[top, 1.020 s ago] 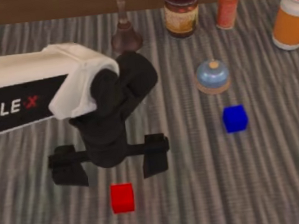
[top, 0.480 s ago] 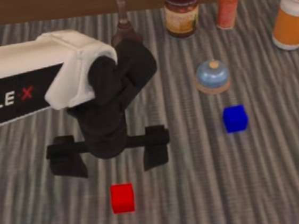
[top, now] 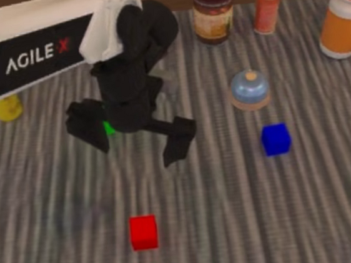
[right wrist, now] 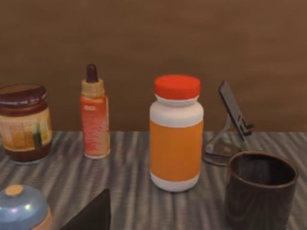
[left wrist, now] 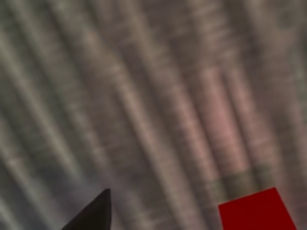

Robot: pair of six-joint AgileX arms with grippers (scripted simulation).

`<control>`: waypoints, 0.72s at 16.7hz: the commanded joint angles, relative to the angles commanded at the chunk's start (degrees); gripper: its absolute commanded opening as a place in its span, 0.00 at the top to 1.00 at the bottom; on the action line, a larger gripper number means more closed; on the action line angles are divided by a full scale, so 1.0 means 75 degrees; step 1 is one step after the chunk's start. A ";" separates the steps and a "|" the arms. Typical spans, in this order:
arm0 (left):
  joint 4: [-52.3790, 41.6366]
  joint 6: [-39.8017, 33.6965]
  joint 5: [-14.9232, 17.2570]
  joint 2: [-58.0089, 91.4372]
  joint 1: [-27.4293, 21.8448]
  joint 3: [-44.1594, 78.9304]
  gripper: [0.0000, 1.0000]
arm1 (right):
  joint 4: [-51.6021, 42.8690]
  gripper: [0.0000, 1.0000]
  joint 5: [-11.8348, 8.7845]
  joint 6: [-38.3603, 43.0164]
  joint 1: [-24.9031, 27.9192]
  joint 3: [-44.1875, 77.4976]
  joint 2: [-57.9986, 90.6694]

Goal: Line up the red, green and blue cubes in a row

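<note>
The red cube (top: pixel 143 232) lies alone near the table's front, also seen in the left wrist view (left wrist: pixel 256 211). At the right middle sits the blue cube (top: pixel 275 139). Only a sliver of the green cube (top: pixel 108 127) shows, under my left arm beside one finger. My left gripper (top: pixel 134 148) hangs open and empty, well behind the red cube; one of its fingertips (left wrist: pixel 95 214) shows in its wrist view. My right gripper is outside the top view; a single dark fingertip (right wrist: pixel 93 215) shows in its wrist view with nothing held.
Along the back stand a brown jar (top: pixel 213 11), an orange dropper bottle (top: pixel 267 2) and an orange pill bottle (top: pixel 342 16). A blue desk bell (top: pixel 250 90) sits behind the blue cube. A dark mug (right wrist: pixel 259 191) and phone stand (right wrist: pixel 230 124) are at the right.
My left arm has drawn back from the red cube toward the table's rear and turned, still open. The red and blue cubes have not moved. A sliver of green now shows.
</note>
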 joint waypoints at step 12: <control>-0.1564 0.8064 0.0173 0.3107 0.1908 0.4594 0.00 | 0.0000 0.00 0.0000 0.0000 0.0000 0.0000 0.0000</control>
